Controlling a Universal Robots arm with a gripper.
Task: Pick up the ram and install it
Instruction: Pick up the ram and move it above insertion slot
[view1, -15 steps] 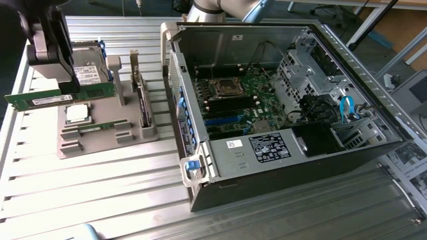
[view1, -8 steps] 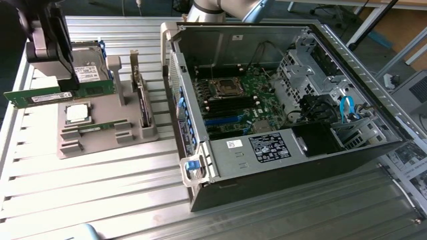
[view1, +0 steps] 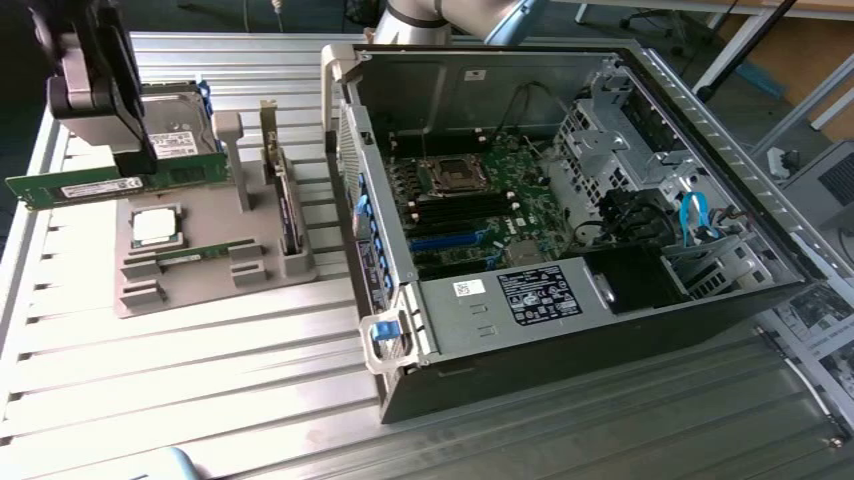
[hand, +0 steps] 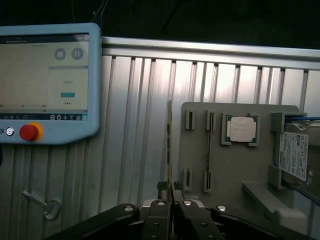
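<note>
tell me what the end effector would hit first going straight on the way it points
Likely the ribbed metal table beside the grey parts tray, the ram in the end effector touching first; depth is unclear.

Place: robotics lab or workshop, PC-assembly bench.
Table (view1: 174, 390): ribbed aluminium profile top.
Robot: arm (view1: 447, 15) behind the case; gripper (view1: 134, 168) clamped on a ram (view1: 67, 189).
Controls: teach pendant (hand: 45, 80) with touchscreen and red stop button (hand: 29, 132), lying on the table.
Workpiece: open PC case (view1: 601, 350), motherboard (view1: 467, 200) exposed.
Fixture (view1: 200, 285): grey moulded tray holding CPU (view1: 156, 225) and drive (view1: 180, 125).
</note>
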